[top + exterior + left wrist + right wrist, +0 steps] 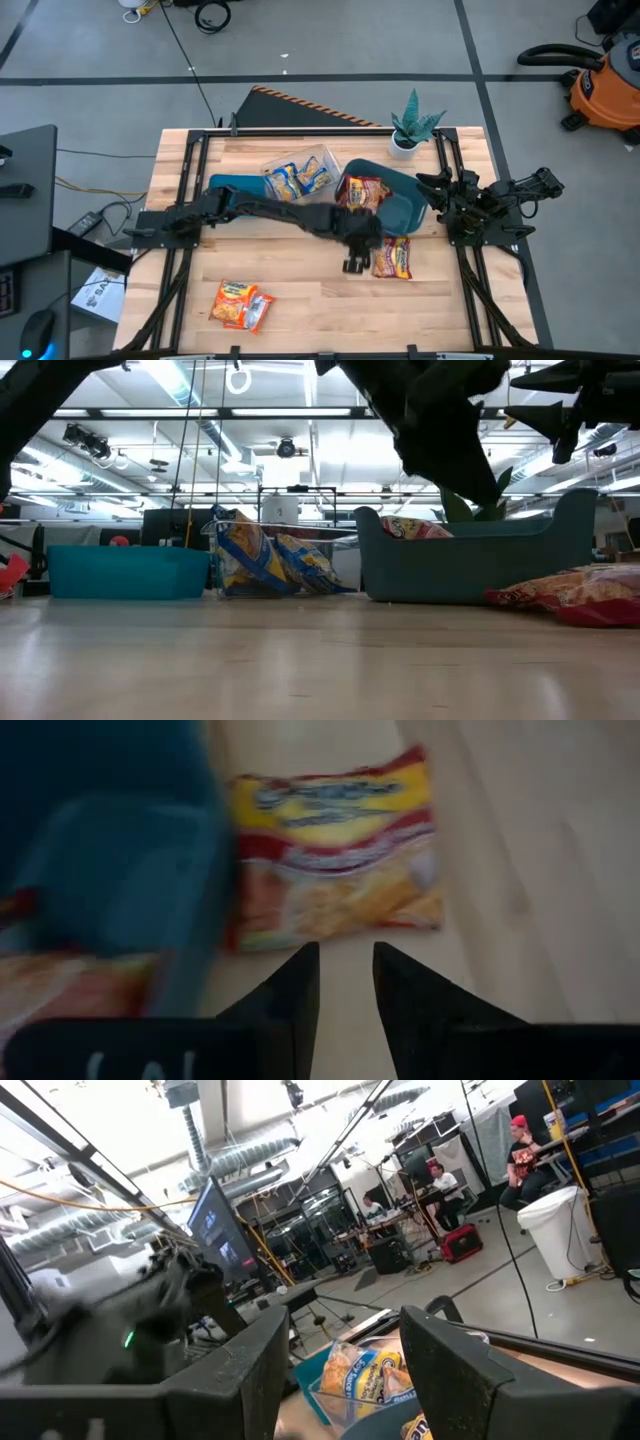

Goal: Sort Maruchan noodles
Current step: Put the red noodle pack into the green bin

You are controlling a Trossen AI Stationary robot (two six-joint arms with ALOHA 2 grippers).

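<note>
A red-and-yellow noodle packet (392, 257) (335, 850) lies flat on the wood beside the right-hand teal bin (405, 205). My left gripper (355, 266) (346, 960) hovers just beside that packet's left edge, open by a narrow gap and holding nothing. Another red packet (362, 192) lies in that bin. Blue-and-yellow packets (297, 178) sit in the clear tray (325, 155). Orange-and-yellow packets (240, 303) lie near the table's near edge, toward its left side. My right gripper (428, 195) (345, 1330) waits open at the table's right side, above the bin's right end.
A second teal bin (225, 183) stands left of the clear tray, partly under my left arm. A potted plant (410, 130) stands at the far edge. Bare wood lies between the orange packets and the red packet. People show in the room beyond, in the right wrist view.
</note>
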